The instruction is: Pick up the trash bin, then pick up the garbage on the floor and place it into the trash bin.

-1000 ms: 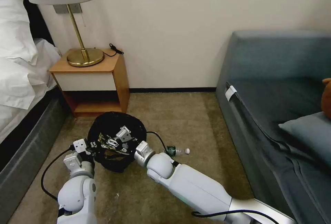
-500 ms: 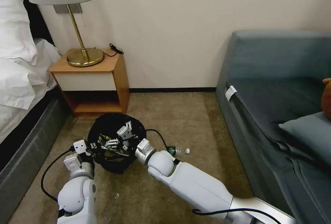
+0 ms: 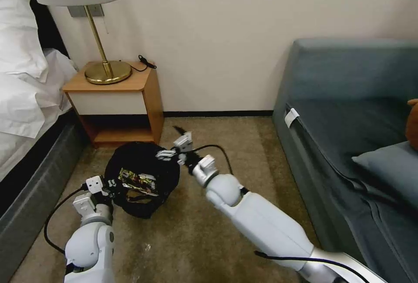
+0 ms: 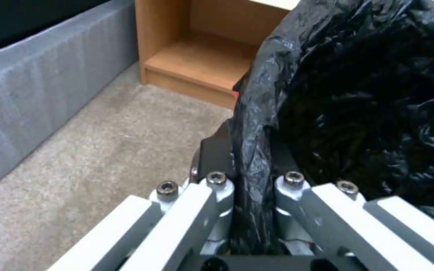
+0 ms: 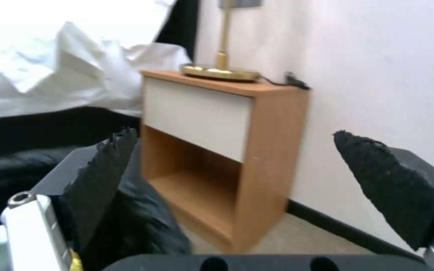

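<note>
The left gripper (image 4: 249,188) is clamped on the trash bin (image 3: 141,178) rim, wrappers (image 3: 138,180) already inside. The right gripper (image 3: 176,146), fingers apart and empty, hangs over the floor (image 3: 244,143) just beside the bin's far edge.

The floor (image 3: 244,143) (tan carpet) carries the nightstand (image 3: 117,104) and sofa (image 3: 348,143).

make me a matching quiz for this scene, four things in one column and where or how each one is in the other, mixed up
Things:
1. left gripper
2. right gripper
3. snack wrapper
4. lamp

States:
A. inside the trash bin
B. on the nightstand
C. shut on the trash bin's bag-covered rim
D. open, above the bin's far edge

Pairs: 1-C, 2-D, 3-A, 4-B
</note>
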Robot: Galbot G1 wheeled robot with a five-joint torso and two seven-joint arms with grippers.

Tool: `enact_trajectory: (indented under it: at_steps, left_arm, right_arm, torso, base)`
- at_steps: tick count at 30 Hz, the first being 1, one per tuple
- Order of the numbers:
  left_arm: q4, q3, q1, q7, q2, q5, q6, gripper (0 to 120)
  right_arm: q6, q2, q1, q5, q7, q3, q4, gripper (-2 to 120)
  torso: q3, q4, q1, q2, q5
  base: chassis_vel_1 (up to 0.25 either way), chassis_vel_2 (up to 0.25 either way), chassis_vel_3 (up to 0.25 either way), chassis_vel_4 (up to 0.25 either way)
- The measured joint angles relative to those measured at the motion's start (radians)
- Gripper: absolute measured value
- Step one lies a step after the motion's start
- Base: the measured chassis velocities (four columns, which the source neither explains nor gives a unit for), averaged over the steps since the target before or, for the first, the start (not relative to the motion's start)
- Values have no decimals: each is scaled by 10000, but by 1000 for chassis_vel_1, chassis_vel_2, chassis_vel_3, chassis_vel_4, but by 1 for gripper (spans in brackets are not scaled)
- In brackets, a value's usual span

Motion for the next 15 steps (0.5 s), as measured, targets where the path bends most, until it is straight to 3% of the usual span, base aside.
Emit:
enact_trajectory:
  at_steps: [7, 9, 15]
  left_arm:
    - [-212, -26, 86, 6, 84, -109, 104, 4]
    - [-326, -21, 167, 8, 87, -154, 112, 4]
    - [-379, -34, 329, 52, 75, -184, 56, 4]
  right_arm:
    - [56, -497, -729, -379, -306, 1333, -39, 100]
    - [127, -747, -872, -1055, -1133, 1643, -748, 100]
    - [-102, -680, -866, -1996, -1762, 1868, -2178, 100]
  torso:
    - [0, -2, 0, 0, 0]
    - [0, -3, 0, 0, -1]
    - [0, -2, 0, 0, 0]
  base:
    - [0, 0, 0, 0]
    - [0, 0, 0, 0]
    - [0, 0, 0, 0]
